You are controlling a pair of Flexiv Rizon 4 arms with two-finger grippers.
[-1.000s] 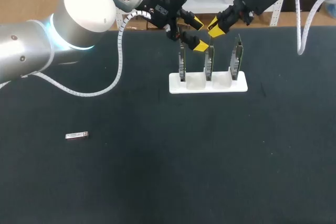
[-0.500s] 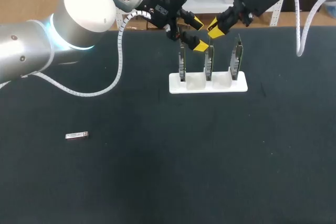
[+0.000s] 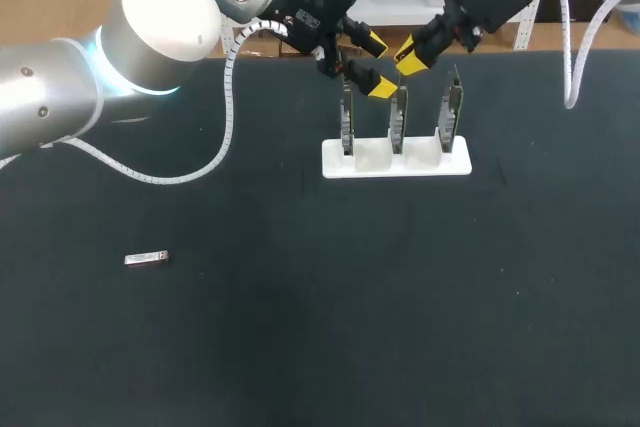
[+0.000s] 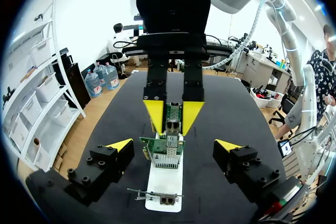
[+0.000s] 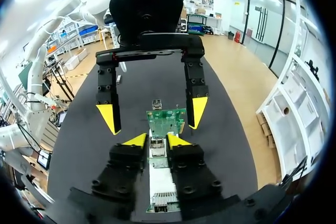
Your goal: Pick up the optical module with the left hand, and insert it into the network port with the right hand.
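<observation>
A small silver optical module [image 3: 146, 259] lies alone on the black table, far left of both grippers. Three upright network cards stand in a white rack [image 3: 350, 169]. My right gripper [image 3: 409, 55] hovers over the middle card [image 3: 398, 119]. In the right wrist view its fingertips [image 5: 135, 140] stand narrowly apart on either side of a silver module [image 5: 157, 148] seated at that card's port, with a thin gap each side. My left gripper [image 3: 377, 65] hangs wide open and empty just left of it, facing the right gripper [image 4: 173, 116] across the card [image 4: 164, 153].
The rack [image 4: 165, 182] sits at the table's far middle, with the other two cards [image 3: 347, 122] [image 3: 452, 112] either side of the middle one. The two grippers are very close together above it. Black table surface spreads in front and to the left.
My right gripper's fingers have parted slightly around the silver module at the middle card. The left arm and the module on the table have not moved.
</observation>
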